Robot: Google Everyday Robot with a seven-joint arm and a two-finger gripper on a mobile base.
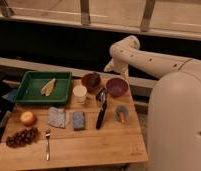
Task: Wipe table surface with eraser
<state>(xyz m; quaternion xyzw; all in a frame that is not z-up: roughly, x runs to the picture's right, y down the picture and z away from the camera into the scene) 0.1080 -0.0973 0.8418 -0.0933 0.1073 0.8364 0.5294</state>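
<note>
**A:** Where is the end effector (112, 65)?

**B:** At the tip of the white arm (144, 56), raised behind the far edge of the tabletop (94, 149). It sits above and just behind the purple bowl (116, 87).

**A:** Open or closed? Holding anything?

**B:** Open, and I see nothing in it (it shows only as a pale lump against the dark wall behind).

**A:** And the metal-headed tool?

**B:** It lies flat on the tabletop, just right of the white cup (80, 93) and in front of the brown bowl (91, 81). It is well apart from the end effector. Its near end is a slim black handle.

**A:** What else is close by?

**B:** The blue pad (79, 120) lies just left of that tool. The green tray (25, 95) takes the back left corner.
</note>
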